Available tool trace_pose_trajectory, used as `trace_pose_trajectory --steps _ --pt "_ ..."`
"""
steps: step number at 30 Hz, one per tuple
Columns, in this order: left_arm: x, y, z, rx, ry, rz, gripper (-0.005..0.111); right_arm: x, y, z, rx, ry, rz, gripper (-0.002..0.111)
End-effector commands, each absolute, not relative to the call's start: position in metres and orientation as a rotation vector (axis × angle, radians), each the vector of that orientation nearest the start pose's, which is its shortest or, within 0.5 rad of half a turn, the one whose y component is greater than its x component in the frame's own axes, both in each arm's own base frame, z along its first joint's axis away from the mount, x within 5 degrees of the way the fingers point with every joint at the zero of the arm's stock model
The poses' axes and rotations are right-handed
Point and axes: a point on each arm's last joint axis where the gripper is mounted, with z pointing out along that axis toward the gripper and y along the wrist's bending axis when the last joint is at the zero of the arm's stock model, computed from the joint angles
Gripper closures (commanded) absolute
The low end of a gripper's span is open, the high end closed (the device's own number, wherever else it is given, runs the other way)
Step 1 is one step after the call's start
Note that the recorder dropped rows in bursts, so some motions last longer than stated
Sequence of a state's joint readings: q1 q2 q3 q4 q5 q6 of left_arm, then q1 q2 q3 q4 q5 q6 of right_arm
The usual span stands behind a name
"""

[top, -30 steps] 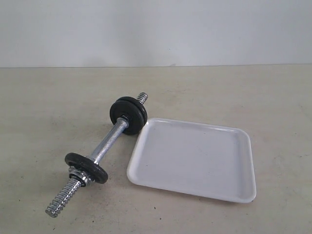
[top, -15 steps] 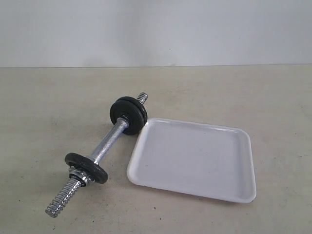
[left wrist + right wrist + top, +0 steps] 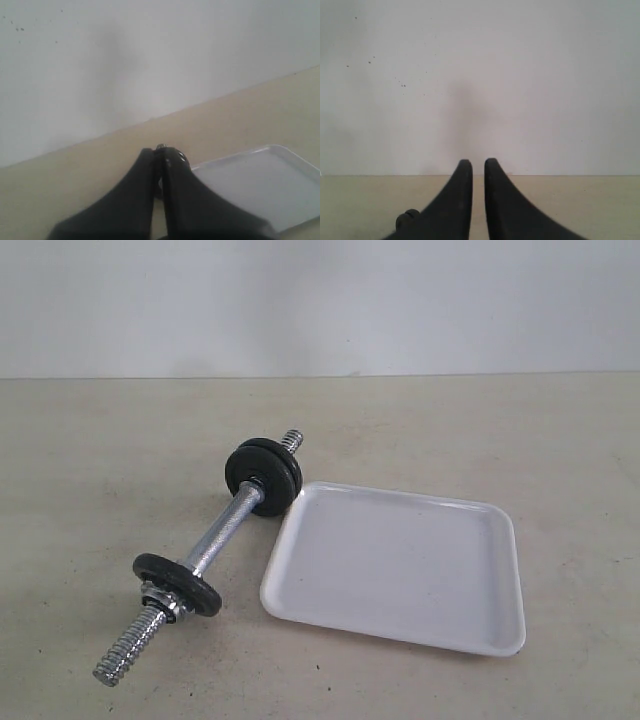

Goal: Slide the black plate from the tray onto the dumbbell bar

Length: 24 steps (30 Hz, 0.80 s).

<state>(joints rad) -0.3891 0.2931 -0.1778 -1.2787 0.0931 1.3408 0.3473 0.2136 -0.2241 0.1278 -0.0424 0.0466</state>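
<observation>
The black plates (image 3: 263, 475) I can see are all on the dumbbell bar (image 3: 225, 530): two at the far end, one near the front by a shiny nut (image 3: 160, 598). The tray (image 3: 400, 565) holds nothing, so I think the job is done. The bar lies flat just left of the tray. It runs from front-left to back-right, and its bare screw end points to the front. That is my left arm's side, so my left gripper (image 3: 161, 155) is likely nearer. Its fingers are pressed together, with the dumbbell beyond them. My right gripper (image 3: 474, 167) shows a thin gap and holds nothing.
</observation>
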Motion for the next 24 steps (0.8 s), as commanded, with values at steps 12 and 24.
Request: trace_pose_trajectory --steps 12,24 --pt "0.0735 -0.0377 0.2426 0.378 1.613 -0.358 0.102 0.0658 0.0237 0.2758 -0.054 1.482 0.504 0.1" --pt "0.0735 -0.0377 0.2426 0.378 1.613 -0.358 0.102 0.0593 0.0214 0.2786 -0.054 1.439 0.509 0.1"
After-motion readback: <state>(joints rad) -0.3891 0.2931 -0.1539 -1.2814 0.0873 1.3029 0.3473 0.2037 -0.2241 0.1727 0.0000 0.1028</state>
